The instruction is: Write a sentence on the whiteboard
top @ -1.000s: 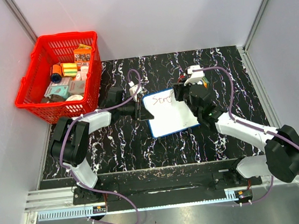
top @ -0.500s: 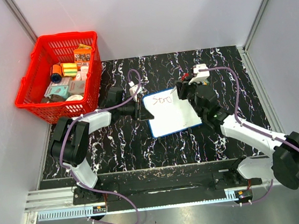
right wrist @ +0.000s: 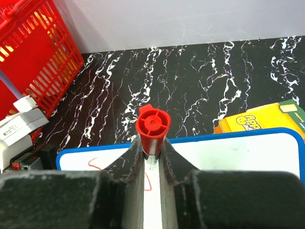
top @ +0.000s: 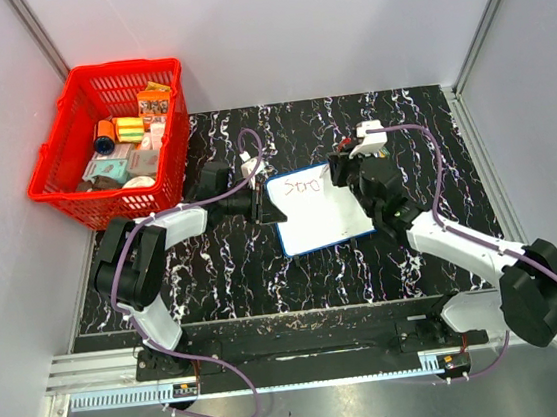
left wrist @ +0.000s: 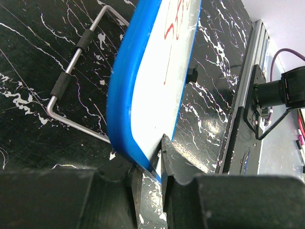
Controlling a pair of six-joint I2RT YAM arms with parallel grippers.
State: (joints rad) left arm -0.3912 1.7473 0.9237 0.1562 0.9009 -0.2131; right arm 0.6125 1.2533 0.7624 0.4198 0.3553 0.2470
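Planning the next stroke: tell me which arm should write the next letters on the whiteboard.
Right. The right gripper is shut on the red marker, held over the whiteboard by the red writing. The left gripper is clamped on the whiteboard's edge, steadying it.

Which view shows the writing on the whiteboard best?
Top external: the whole writing shows face-on along the far edge of the whiteboard. Left wrist sees the board nearly edge-on, strokes foreshortened. Right wrist catches only fragments around the red marker.

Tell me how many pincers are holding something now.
2. The left pincer clamps the whiteboard by its blue edge; the right pincer grips a red marker above it.
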